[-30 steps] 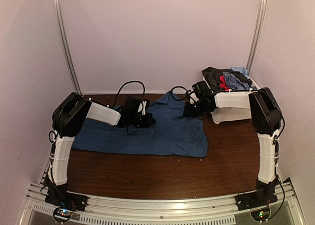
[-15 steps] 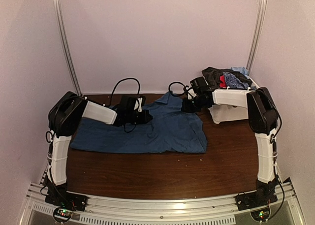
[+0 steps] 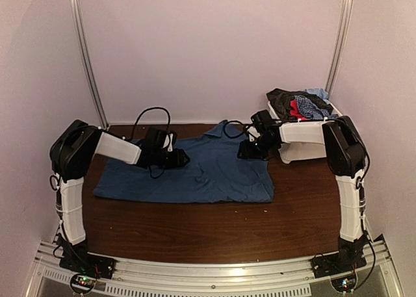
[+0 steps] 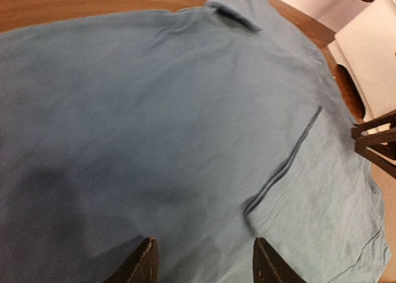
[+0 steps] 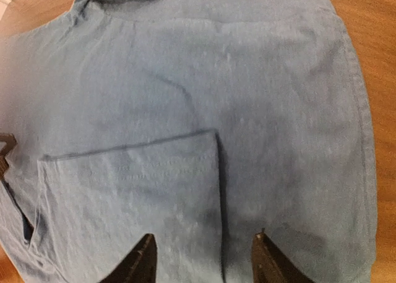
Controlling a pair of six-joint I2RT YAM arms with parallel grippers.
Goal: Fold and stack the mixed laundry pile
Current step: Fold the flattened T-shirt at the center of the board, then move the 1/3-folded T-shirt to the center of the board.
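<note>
A dark-blue collared shirt (image 3: 201, 173) lies spread flat on the brown table, collar (image 4: 232, 13) toward the back. One sleeve is folded in over the body (image 5: 130, 190). My left gripper (image 3: 182, 158) hovers over the shirt's left half, jaws apart, nothing between the fingers (image 4: 204, 258). My right gripper (image 3: 244, 151) hangs over the shirt's upper right part, also open and empty (image 5: 203, 255). The rest of the laundry pile (image 3: 300, 105), black, red and blue-patterned clothes, is heaped in the white bin (image 3: 305, 151) at the back right.
The white bin (image 4: 371, 54) stands right beside the shirt's right edge. The right gripper's fingertips (image 4: 377, 137) show in the left wrist view. Bare wood table (image 3: 195, 232) lies in front of the shirt; walls close in on three sides.
Both grippers went from shut to open and let the shirt go. The left arm has drawn back to the left, and the shirt now lies flatter.
</note>
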